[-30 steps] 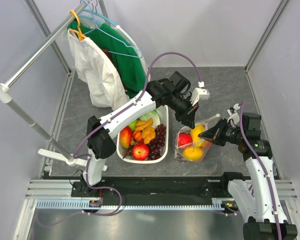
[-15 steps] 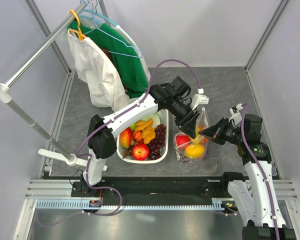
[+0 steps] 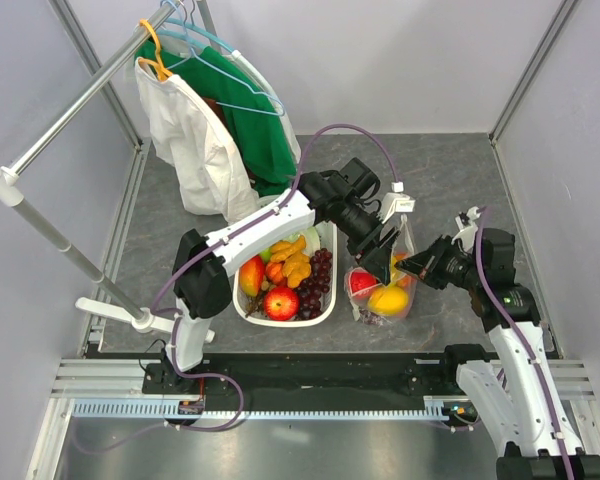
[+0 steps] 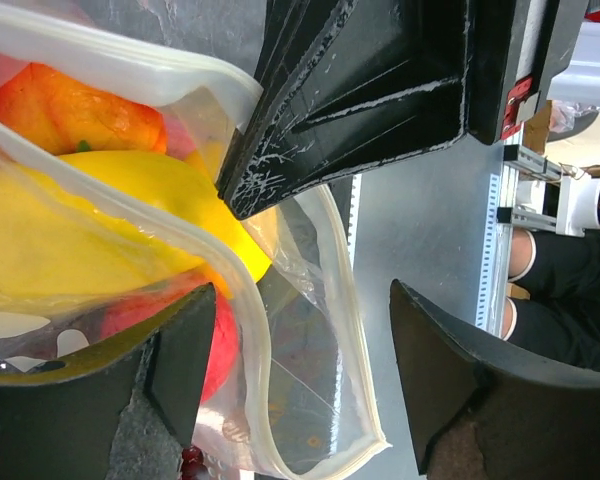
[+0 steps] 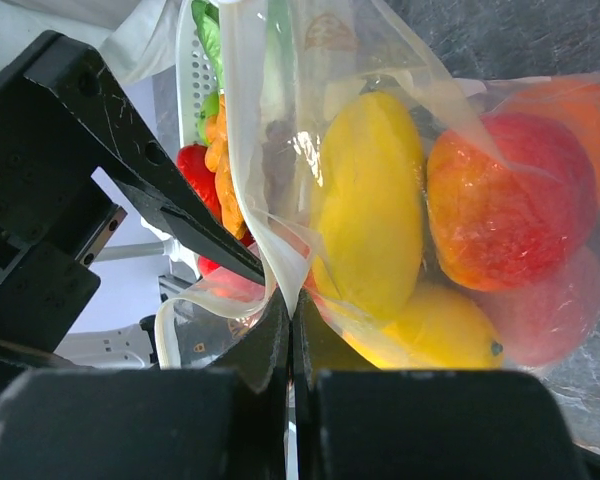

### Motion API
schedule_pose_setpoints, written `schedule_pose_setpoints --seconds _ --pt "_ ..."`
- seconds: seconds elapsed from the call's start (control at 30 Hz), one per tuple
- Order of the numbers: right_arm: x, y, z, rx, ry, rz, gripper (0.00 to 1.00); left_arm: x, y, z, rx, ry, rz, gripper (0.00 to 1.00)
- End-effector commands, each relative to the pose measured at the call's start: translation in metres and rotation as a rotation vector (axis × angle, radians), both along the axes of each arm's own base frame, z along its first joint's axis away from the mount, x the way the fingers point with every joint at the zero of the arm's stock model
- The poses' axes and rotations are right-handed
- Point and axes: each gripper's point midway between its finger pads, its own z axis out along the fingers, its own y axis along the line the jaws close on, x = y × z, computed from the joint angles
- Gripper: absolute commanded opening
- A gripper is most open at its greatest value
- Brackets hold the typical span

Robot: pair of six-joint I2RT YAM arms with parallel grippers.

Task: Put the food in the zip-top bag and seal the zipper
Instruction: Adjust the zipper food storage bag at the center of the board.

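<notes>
The zip-top bag (image 3: 404, 236) stands on the grey tabletop just right of centre, close beside the white basket (image 3: 325, 305), with its mouth pulled upward. Inside it I can see a yellow fruit (image 3: 388, 300) and a red apple (image 3: 363, 283). The right wrist view shows the same yellow fruit (image 5: 365, 215) pressed against the apple (image 5: 505, 195), with a bit of orange in the upper right corner.

The right gripper (image 3: 412, 262) comes in from the right of the frame. It is clenched on the edge of the bag's mouth, its fingers pinched flat together over the plastic (image 5: 290, 335).

The left gripper (image 3: 378, 258) reaches over the basket from the left. It is released, with the jaws spread wide (image 4: 300, 370). The zipper (image 4: 345, 330) curls through the gap between them, and I cannot tell whether either finger touches it.

The basket holds another red apple (image 3: 281, 302), dark grapes (image 3: 318, 275) and orange pieces (image 3: 292, 258).
</notes>
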Motion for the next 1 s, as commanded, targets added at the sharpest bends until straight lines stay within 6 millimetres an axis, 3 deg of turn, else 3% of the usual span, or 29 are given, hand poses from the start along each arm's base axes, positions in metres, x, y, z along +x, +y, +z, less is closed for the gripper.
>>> schedule_pose_setpoints --seconds 0.0,0.17,0.3,0.4,0.43,0.47,0.5,0.53,0.6,0.67,0.7,0.8,0.97 --pt "0.012 -0.003 0.009 -0.014 -0.048 -0.048 0.0 -0.01 -0.001 0.039 -0.074 -0.012 -0.005 0.77" --pt "0.018 0.0 0.014 0.005 -0.059 -0.058 0.0 -0.007 -0.003 0.024 -0.025 -0.093 0.015 0.77" --pt "0.021 0.003 0.017 0.008 -0.073 -0.055 0.0 0.004 -0.004 0.014 0.02 -0.205 0.043 0.66" --pt "0.021 0.003 0.019 -0.004 -0.085 -0.047 0.0 0.012 0.0 0.007 0.068 -0.247 0.06 0.42" --pt "0.02 0.003 0.021 -0.009 -0.091 -0.04 0.01 0.014 0.002 0.005 0.078 -0.269 0.05 0.25" --pt "0.02 0.002 0.023 -0.02 -0.101 -0.033 0.06 0.019 0.005 0.003 0.1 -0.298 0.057 0.17" --pt "0.019 0.002 0.031 -0.033 -0.119 -0.023 0.2 0.021 0.009 0.004 0.115 -0.314 0.055 0.08" --pt "0.019 0.001 0.033 -0.074 -0.147 0.002 0.27 0.022 0.011 0.006 0.103 -0.351 0.026 0.02" --pt "0.015 0.0 0.053 -0.124 -0.199 0.051 0.48 0.022 0.014 0.014 0.057 -0.426 -0.045 0.02" --pt "0.016 -0.003 0.062 -0.221 -0.265 0.125 0.59 0.018 0.019 0.033 -0.011 -0.493 -0.099 0.02" --pt "0.013 -0.004 0.079 -0.254 -0.308 0.148 0.67 0.018 0.02 0.039 -0.035 -0.529 -0.123 0.02" --pt "0.012 -0.01 0.101 -0.364 -0.419 0.224 0.81 0.021 0.027 0.051 -0.109 -0.694 -0.253 0.02" --pt "0.019 -0.021 0.11 -0.505 -0.512 0.322 0.83 0.022 0.037 0.054 -0.181 -0.874 -0.418 0.02"
